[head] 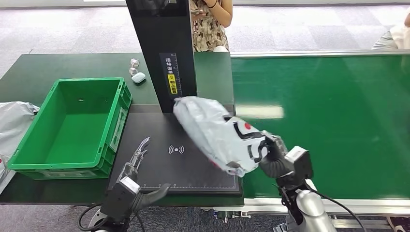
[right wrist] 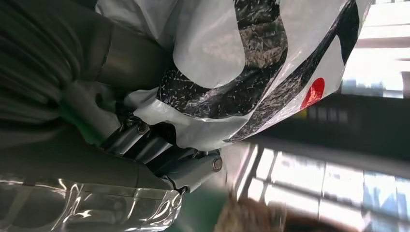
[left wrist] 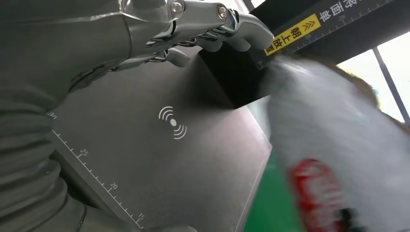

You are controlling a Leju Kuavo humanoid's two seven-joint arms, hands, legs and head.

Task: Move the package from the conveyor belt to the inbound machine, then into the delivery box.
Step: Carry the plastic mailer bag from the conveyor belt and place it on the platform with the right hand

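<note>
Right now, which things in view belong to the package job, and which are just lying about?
Job:
white plastic package, held by right hand
black inbound machine plate
green conveyor belt
green crate
left hand, holding nothing

Lying about:
white earbud case
grey bag

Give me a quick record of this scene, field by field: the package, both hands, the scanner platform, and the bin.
package: white plastic mailer bag with black and red print, held above the platform
right hand: right hand grips the bag's near end
left hand: left hand holds nothing, fingers extended over the platform's left edge
platform: black flat inbound machine plate with wireless symbol, nothing lying on it
bin: green plastic crate, left of the platform, empty
</note>
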